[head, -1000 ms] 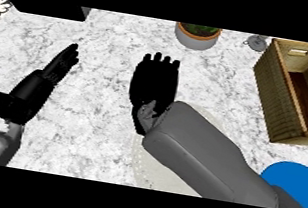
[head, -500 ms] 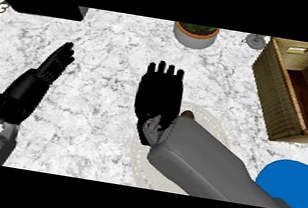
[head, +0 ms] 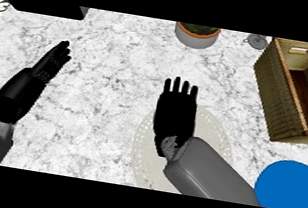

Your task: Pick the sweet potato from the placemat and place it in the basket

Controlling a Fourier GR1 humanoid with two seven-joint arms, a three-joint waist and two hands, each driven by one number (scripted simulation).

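- Looks like the reach-and-grasp step, with nothing lifted yet as far as can be told.
- Hovering over the pale round placemat [head: 216,130] with the right hand [head: 176,108], fingers straight and released, pointing up the view, wrapped round nothing.
- Can't spot the sweet potato anywhere. Guessing it's tucked under that palm or forearm on the mat, but no way to confirm.
- Resting at the view's left with the left hand [head: 43,70], fingers straight as well, holding nothing.
- Got the basket [head: 273,89] at the right, open top facing up, well apart from the mat.
- Next up, probably: settle the palm down, curl fingers and thumb round the potato, lift clear, then swing right and over the basket's near wall before letting go inside.
- Worth minding the blue round thing [head: 297,188] at lower right, just beside the mat and close to the forearm's side.
- Nothing to worry about from the potted plant [head: 196,36] at the top, well off that route.
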